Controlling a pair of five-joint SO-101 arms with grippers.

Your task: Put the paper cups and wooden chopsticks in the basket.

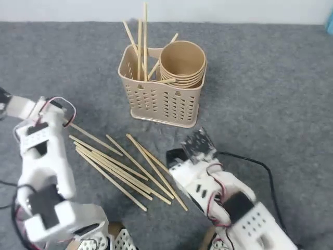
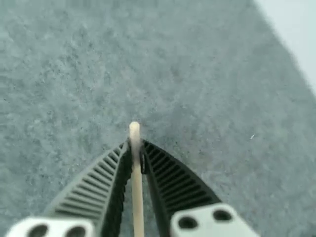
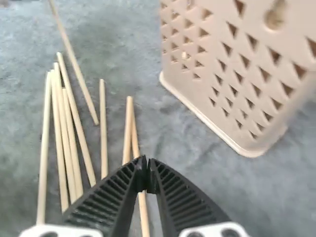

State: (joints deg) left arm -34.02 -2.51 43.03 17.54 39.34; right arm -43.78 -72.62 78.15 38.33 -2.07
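Left tool point(image 2: 134, 144) pinches one chopstick point(image 2: 136, 197) (step in hand, I'd judge: carrying it to the basket). The next move calls for lifting it and tipping it upright over the rim. Right tool point(image 3: 146, 170) is pressed together, gripping nothing, above the loose chopsticks point(image 1: 122, 169). Beyond, the basket point(image 1: 161, 101) holds stacked paper cups point(image 1: 182, 62) and standing sticks point(image 1: 140, 47). Grey felt-like bench point(image 1: 270, 94); pale wall point(image 1: 234, 10) behind.

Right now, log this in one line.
left gripper: shut on chopstick | right gripper: shut near loose chopsticks | basket: paper cups, chopsticks inside
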